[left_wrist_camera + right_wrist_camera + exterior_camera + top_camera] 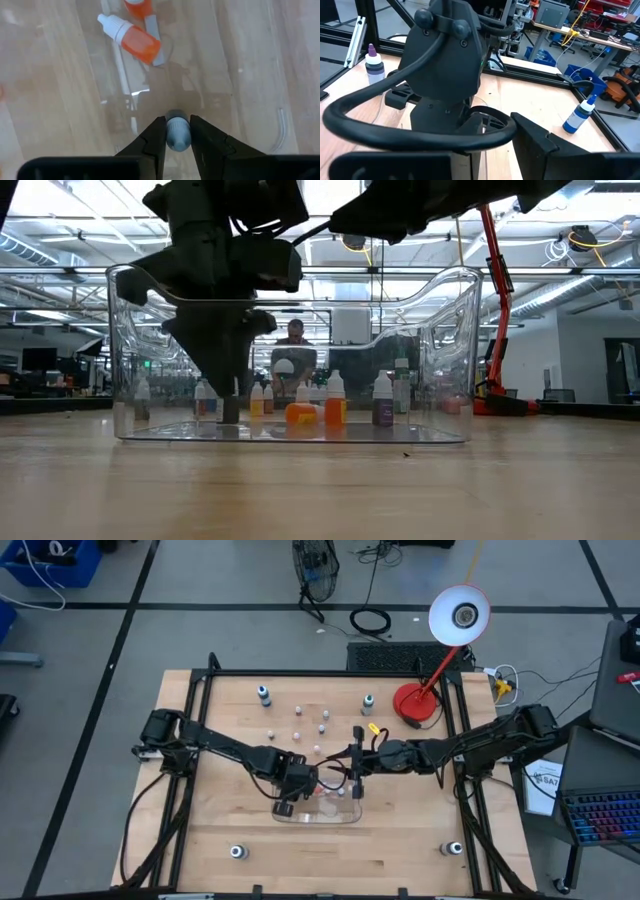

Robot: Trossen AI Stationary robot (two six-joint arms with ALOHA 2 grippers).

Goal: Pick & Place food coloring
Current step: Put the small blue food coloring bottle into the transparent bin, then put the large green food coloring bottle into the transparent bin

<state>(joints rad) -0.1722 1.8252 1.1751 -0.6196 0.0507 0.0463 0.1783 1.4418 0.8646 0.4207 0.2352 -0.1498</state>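
My left gripper (pixel 177 142) reaches down inside the clear tray (pixel 345 816) and is shut on a small bottle with a grey-blue top (pixel 177 131). An orange bottle with a white tip (pixel 132 37) lies on the tray floor in front of it, and another orange one (pixel 335 400) and a dark one (pixel 383 402) stand in the tray. Several tiny whitish bottles (pixel 298 710) stand on the table beyond the tray. My right gripper (pixel 357 765) hovers open above the tray's right part. My left gripper pinches the small bottle by its grey-blue top (pixel 177 124) between its two fingertips (pixel 156 137). The fingers come from above, pointing down into the tray's left part (pixel 230 405). The bottle's body shows below the fingers, standing on the tray floor.
Larger dark bottles with pale tops stand at the table's corners (pixel 263 693) (pixel 368 702) (pixel 237 851) (pixel 455 848). A red desk lamp (pixel 415 700) stands at the far right. The tray's high clear walls (pixel 470 350) surround my left gripper. Bare wood lies near the front edge.
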